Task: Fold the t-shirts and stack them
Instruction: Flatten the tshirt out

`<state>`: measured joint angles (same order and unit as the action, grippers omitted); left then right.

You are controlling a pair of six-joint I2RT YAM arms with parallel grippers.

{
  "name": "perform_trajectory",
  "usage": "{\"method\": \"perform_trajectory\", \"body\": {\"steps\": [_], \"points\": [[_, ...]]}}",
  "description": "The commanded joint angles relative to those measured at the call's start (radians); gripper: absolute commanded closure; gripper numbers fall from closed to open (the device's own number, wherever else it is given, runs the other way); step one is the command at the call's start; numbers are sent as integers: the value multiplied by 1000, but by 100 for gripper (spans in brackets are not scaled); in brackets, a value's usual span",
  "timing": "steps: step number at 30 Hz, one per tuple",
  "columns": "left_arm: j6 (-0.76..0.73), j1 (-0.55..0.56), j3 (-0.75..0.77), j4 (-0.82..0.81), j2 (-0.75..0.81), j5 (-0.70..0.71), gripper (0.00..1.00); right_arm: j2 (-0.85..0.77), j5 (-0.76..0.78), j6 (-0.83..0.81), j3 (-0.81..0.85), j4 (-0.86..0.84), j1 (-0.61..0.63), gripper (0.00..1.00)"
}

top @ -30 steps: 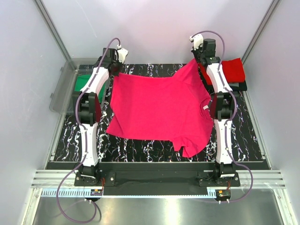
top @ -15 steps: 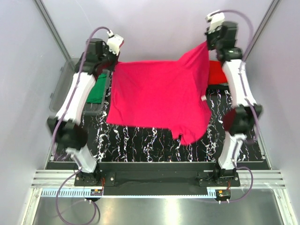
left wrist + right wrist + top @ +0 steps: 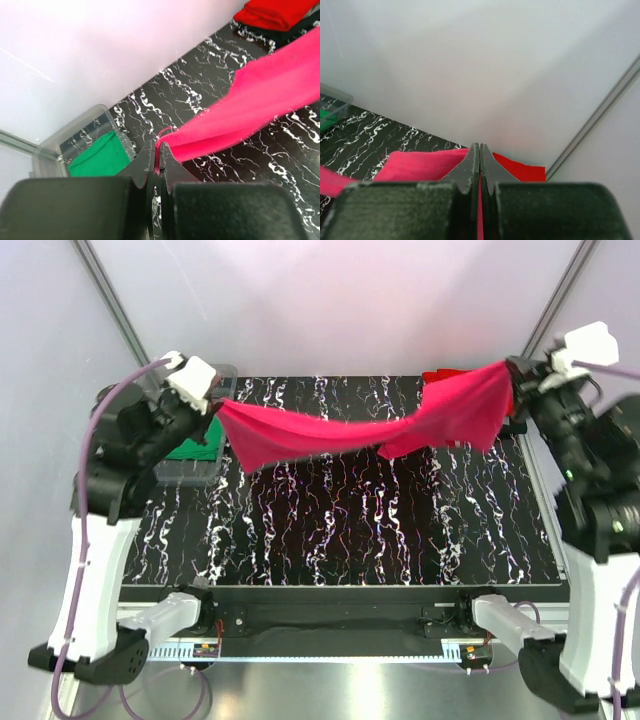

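The magenta-pink t-shirt (image 3: 350, 430) hangs stretched in the air between both grippers, above the marbled table. My left gripper (image 3: 218, 405) is shut on its left corner; the pinched cloth shows in the left wrist view (image 3: 158, 157), with the shirt (image 3: 260, 110) running off to the right. My right gripper (image 3: 512, 375) is shut on the right corner; cloth shows between the tips in the right wrist view (image 3: 480, 150). The red t-shirt (image 3: 440, 376) lies folded at the back right, mostly hidden behind the pink one; it also shows in the left wrist view (image 3: 275, 12). The green t-shirt (image 3: 195, 445) lies in the bin.
A clear plastic bin (image 3: 190, 472) stands at the table's left edge, and shows in the left wrist view (image 3: 80, 135). The black marbled table (image 3: 350, 530) is walled by white panels at the back and sides.
Both arms have risen and spread apart. The pink shirt, which lay partly on the table, now hangs off it as a sagging band between the grippers.
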<state>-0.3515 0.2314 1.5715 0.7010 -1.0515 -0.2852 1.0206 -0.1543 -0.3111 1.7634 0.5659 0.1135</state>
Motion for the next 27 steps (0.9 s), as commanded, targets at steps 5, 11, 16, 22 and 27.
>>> {"method": "perform_trajectory", "body": {"steps": [5,11,16,22,27], "points": [[15,-61,241,-14,93,-52,100,-50,33,-66,220,88,3,100],[22,-95,442,-49,48,-37,100,62,45,-135,489,81,3,100],[-6,-95,466,-69,-5,-2,100,185,81,-200,597,23,3,100],[-55,-95,256,-69,-21,-11,100,211,75,-221,343,-159,2,100],[-61,-95,53,-70,-65,-9,100,226,41,-226,-16,-300,3,100]]}}
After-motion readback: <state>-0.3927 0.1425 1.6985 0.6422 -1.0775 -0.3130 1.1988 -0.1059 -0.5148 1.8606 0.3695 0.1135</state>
